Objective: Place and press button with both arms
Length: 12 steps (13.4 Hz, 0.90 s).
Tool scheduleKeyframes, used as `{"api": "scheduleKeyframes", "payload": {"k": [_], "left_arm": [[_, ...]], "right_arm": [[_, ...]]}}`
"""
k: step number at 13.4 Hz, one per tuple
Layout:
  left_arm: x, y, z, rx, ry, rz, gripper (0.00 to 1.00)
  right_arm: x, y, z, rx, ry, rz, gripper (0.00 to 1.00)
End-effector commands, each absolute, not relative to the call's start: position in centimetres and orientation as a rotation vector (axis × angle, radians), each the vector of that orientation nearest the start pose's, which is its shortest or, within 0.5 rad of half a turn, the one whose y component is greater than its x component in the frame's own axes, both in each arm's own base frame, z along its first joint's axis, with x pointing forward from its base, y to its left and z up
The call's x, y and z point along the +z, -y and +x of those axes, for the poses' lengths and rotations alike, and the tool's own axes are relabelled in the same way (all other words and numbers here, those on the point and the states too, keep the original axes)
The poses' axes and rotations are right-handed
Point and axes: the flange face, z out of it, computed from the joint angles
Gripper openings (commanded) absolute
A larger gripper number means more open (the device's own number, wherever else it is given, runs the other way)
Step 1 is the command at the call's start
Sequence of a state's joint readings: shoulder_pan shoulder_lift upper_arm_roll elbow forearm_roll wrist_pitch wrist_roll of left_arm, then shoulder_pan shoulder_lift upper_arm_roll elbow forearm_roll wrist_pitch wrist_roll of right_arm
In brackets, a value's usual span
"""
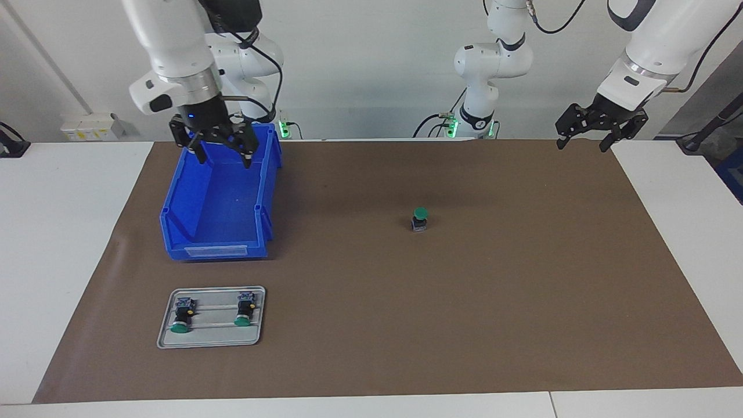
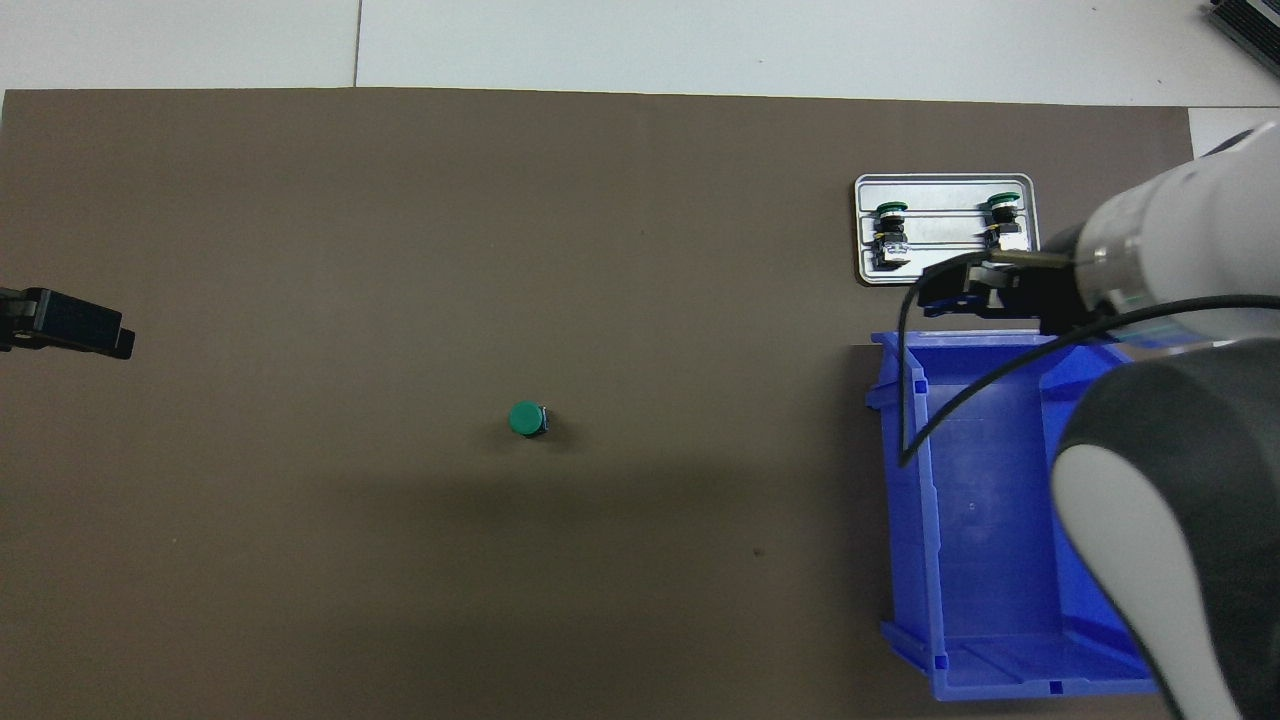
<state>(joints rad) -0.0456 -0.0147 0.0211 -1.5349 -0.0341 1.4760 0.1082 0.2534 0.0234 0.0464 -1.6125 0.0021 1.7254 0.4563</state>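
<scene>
One green-capped button stands upright, cap up, alone near the middle of the brown mat. My right gripper hangs open and empty over the end of the blue bin farthest from the robots. My left gripper waits open and empty in the air over the mat's edge at the left arm's end of the table. Both grippers are well away from the button.
The blue bin looks empty and sits at the right arm's end. Farther from the robots than the bin lies a grey metal tray with two more green-capped buttons on their sides.
</scene>
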Motion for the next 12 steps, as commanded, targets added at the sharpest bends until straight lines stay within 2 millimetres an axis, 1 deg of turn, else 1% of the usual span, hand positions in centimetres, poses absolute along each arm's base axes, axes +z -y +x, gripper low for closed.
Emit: {"api": "scheduleKeyframes", "payload": {"k": [1,2,3,4,5,6,7,8,9,10,11,12], "left_arm": [[64.2,1.5,53.3,0.076,-0.194,-3.155,1.00],[64.2,1.5,53.3,0.076,-0.194,-3.155,1.00],[64.2,1.5,53.3,0.076,-0.194,-3.155,1.00],[64.2,1.5,53.3,0.076,-0.194,-3.155,1.00],[64.2,1.5,53.3,0.076,-0.194,-3.155,1.00],[64.2,1.5,53.3,0.076,-0.194,-3.155,1.00],[64.2,1.5,53.3,0.076,-0.194,-3.155,1.00],[64.2,1.5,53.3,0.076,-0.194,-3.155,1.00],[64.2,1.5,53.3,0.076,-0.194,-3.155,1.00],[64.2,1.5,53.3,0.076,-0.194,-3.155,1.00],[64.2,1.5,53.3,0.076,-0.194,-3.155,1.00],[64.2,1.5,53.3,0.076,-0.194,-3.155,1.00]], "right_arm": [[55.3,-28.1,55.5,-0.146,-0.263,-3.047,1.00],[53.1,-32.9,55.4,-0.164,-0.267,-3.041,1.00],[51.2,-36.8,55.3,-0.180,-0.246,-3.028,1.00],[49.4,-39.3,55.2,-0.208,-0.221,-3.013,1.00],[47.7,-42.0,54.4,-0.223,-0.185,-2.998,1.00],[46.2,-43.9,53.9,-0.241,-0.156,-2.985,1.00],[44.8,-45.2,53.7,-0.277,-0.114,-2.993,1.00],[42.6,-46.5,53.2,-0.276,-0.086,-3.017,1.00],[39.7,-48.2,52.2,-0.249,-0.071,-3.046,1.00],[38.1,-50.1,51.4,-0.294,-0.048,-3.035,1.00],[37.4,-50.4,51.2,-0.336,-0.030,-3.040,1.00],[37.3,-50.2,51.2,-0.335,-0.022,-3.049,1.00]]}}
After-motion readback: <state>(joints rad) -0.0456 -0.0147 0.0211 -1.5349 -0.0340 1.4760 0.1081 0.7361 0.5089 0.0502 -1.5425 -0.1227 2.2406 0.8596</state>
